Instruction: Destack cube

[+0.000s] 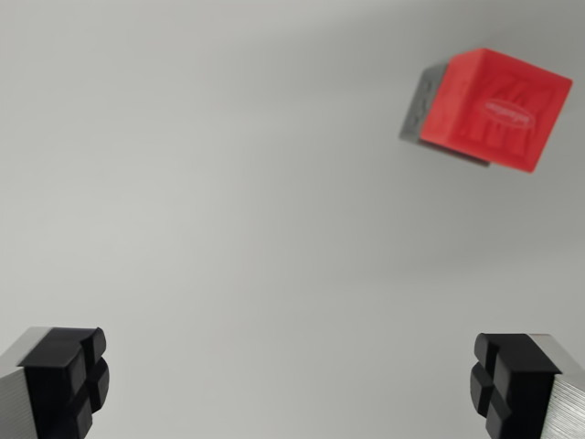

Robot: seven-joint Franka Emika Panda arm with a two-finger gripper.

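A red cube point(498, 108) with a printed logo on its top face sits stacked on a grey cube point(425, 105), of which only one dotted side and a thin lower edge show. The stack stands at the upper right of the wrist view. My gripper point(291, 384) is open, its two black fingertip pads at the bottom left point(69, 380) and bottom right point(507, 384) corners, wide apart with nothing between them. The stack lies well above and to the right of the gap between the fingers.
A plain light grey surface point(228, 183) fills the whole view around the stack.
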